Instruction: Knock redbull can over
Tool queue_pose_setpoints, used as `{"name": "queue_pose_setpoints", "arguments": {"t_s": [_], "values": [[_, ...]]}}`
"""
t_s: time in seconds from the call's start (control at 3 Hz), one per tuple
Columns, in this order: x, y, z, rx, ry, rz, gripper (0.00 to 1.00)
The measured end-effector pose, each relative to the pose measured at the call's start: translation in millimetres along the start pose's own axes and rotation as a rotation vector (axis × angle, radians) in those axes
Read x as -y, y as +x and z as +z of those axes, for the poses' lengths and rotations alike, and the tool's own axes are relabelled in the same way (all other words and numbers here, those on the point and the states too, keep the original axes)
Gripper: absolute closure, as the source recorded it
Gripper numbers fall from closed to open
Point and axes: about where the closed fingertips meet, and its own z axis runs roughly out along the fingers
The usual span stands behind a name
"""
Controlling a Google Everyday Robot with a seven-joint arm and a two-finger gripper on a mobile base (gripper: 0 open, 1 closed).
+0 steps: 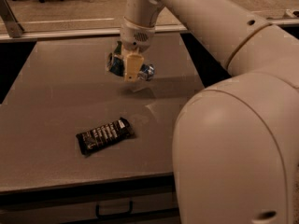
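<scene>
My gripper [131, 73] hangs over the far middle of the grey table [56, 92], its tan fingers [132, 63] pointing down. The redbull can [147, 72] lies sideways between them: a blue-and-silver end sticks out on the right and a blue part [113, 64] on the left. The can sits a little above the table, with a shadow under it. The gripper looks shut on the can. Something small and green shows at the wrist, too hidden to name.
A flat black snack-bar wrapper [104, 134] lies on the table nearer the front, below and left of the gripper. My large white arm [233, 139] fills the right side. A drawer handle [114, 211] is under the front edge.
</scene>
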Motion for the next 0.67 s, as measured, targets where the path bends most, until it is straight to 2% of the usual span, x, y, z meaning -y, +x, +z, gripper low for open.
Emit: {"name": "queue_pose_setpoints", "arguments": {"t_s": [0.67], "values": [[-26.7, -6.5, 15.6, -0.086, 0.01, -0.01, 0.37]]}}
